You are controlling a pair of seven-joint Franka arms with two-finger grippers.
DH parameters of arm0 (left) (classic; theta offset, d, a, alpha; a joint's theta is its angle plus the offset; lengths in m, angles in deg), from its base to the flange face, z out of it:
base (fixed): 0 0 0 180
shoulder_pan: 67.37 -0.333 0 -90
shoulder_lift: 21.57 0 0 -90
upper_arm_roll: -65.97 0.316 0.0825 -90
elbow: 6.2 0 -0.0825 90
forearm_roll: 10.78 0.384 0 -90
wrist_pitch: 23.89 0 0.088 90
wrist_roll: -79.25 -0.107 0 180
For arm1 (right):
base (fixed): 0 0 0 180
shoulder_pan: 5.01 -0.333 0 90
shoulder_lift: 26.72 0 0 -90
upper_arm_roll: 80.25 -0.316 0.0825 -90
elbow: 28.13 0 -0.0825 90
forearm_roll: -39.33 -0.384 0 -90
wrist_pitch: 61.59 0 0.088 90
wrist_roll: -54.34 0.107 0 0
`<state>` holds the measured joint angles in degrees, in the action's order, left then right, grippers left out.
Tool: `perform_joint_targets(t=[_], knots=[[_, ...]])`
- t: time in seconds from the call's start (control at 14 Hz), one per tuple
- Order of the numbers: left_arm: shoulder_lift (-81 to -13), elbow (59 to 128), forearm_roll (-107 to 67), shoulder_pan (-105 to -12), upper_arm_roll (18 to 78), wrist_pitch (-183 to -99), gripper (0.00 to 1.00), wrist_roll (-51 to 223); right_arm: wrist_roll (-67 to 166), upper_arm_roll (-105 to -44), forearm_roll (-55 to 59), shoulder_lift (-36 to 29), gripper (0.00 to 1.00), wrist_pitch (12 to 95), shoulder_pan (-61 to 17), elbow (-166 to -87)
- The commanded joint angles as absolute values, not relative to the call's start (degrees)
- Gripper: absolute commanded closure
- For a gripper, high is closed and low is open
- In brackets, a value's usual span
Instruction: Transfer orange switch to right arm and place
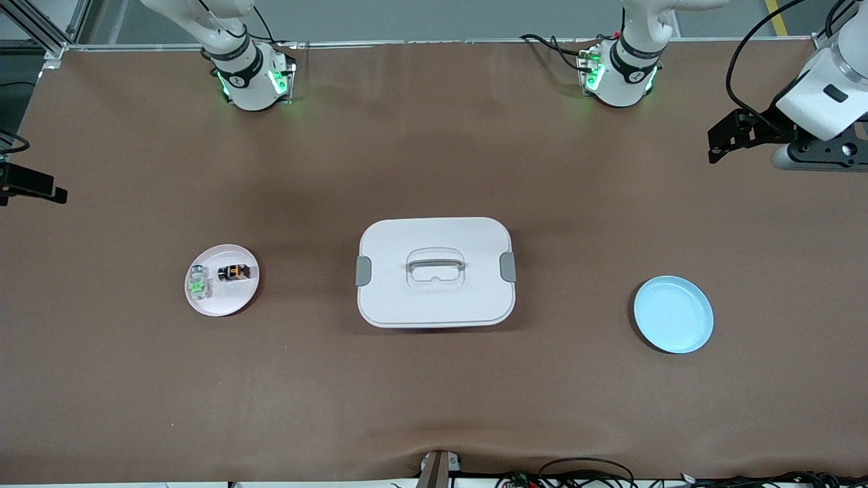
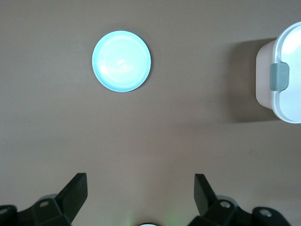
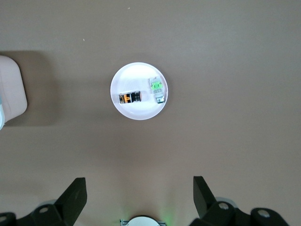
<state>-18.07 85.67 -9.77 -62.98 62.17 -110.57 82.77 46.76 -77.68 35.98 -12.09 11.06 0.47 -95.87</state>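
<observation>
Orange switch (image 1: 234, 272): I see it lying in the pink plate (image 1: 237, 305), just beside the green switch (image 1: 197, 282).
Handling: I judge it light, rigid and small; I'd pinch its black sides.
Left gripper (image 2: 140, 190): jaws spread wide, empty, high above the blue plate (image 2: 121, 61).
Right gripper (image 3: 139, 190): jaws wide, empty, above the pink plate.

The tiny orange-topped black switch (image 1: 234, 272) lies beside the clear green-topped switch (image 1: 197, 282) on the small pink plate (image 1: 230, 305) toward the right arm's end. The big white lidded box (image 1: 435, 230) sits between it and the round blue plate (image 1: 673, 314).
</observation>
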Motion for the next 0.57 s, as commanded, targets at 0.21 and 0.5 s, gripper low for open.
perform_joint_targets(t=[0.21, 0.5], knots=[[-16.6, 86.7, -10.5, -63.2, 62.0, -110.1, 0.00, 81.6, 46.3, -76.6, 36.2, -20.0, 0.00, 14.1, -1.7, -108.0], [-16.6, 86.6, -10.5, -63.6, 62.0, -109.9, 0.00, 81.6, 46.3, -75.7, 36.4, -26.4, 0.00, 20.2, -3.5, -118.2]])
